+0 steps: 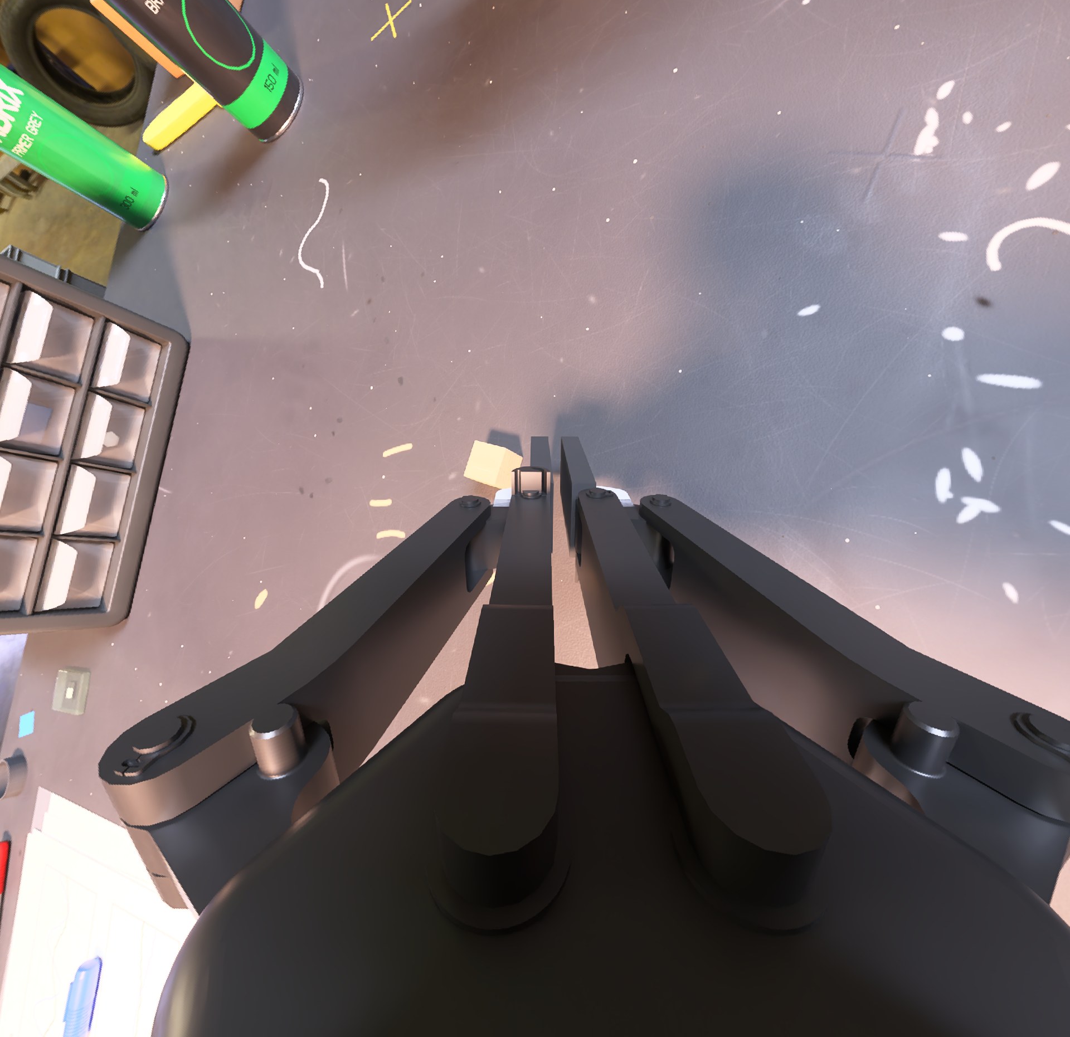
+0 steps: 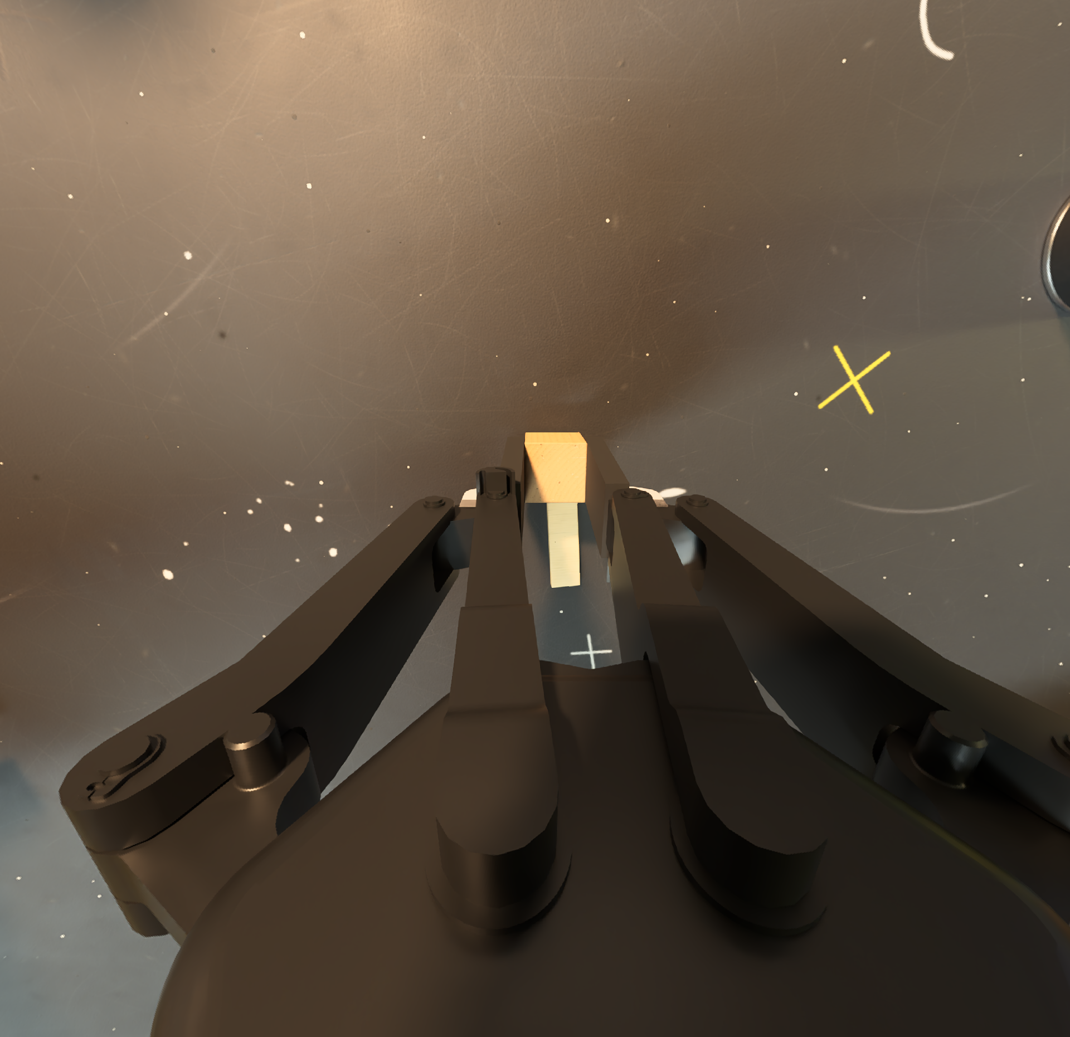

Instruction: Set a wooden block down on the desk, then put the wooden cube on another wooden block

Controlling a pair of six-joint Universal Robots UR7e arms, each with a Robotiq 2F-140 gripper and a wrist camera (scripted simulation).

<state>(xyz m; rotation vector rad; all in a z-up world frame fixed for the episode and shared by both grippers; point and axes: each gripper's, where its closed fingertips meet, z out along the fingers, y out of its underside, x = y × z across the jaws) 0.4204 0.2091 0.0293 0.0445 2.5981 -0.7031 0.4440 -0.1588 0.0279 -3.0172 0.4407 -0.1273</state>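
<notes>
Nearest the lens in the right wrist view we see the right tool (image 2: 554,471), its fingers pinching a wooden block (image 2: 554,468) between the pads. The block sits at the fingertips, lit orange, and we judge it held clear of the surface (image 2: 289,198), though contact below is hidden. Beneath it, seen through the gap between the fingers, lies a pale wooden piece (image 2: 563,546) on the surface; whether the held block touches it we cannot tell. Farther off, a yellow cross mark (image 2: 854,379) is chalked to the right.

In the left wrist view the left tool (image 1: 550,459) has its fingers pressed nearly together with nothing between them. Just beside its left fingertip a small pale wooden cube (image 1: 492,462) rests on the surface, apart from the pads. Beyond, at the left edge, stand a compartment tray (image 1: 162,430) and, farther still, a green spray can and a black one with a green band.

Our reading: one wooden piece is down, the right tool carries another, and we see no finished stack yet. Release and stacking appear to remain.
</notes>
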